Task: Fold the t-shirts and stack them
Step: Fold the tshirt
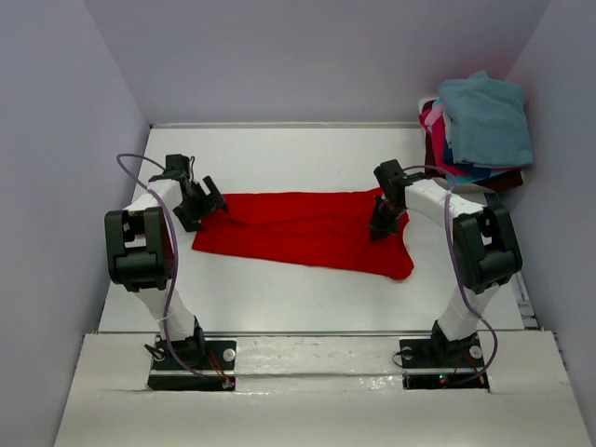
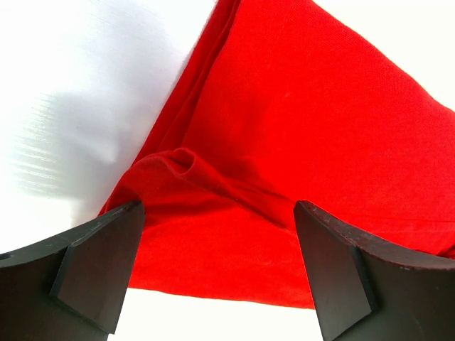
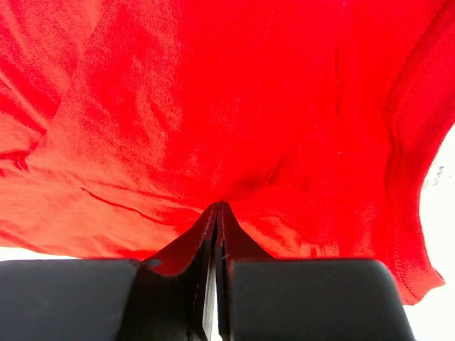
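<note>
As one jaw pair gapes, the other is shut

Where the left gripper [image 1: 212,201] hangs at frame left, its jaws stand wide apart over the left edge of the red t-shirt [image 1: 298,233]. That shirt lies rumpled across the middle of the white table [image 1: 279,154]. Right of centre, the right gripper [image 1: 385,223] is shut, empty, just over its cloth. Upper right, a teal-blue t-shirt [image 1: 484,116] tops a heap [image 1: 436,140].

White table [image 1: 307,303], pale lilac walls [image 1: 307,56] on three sides, even, perhaps overhead, light
</note>
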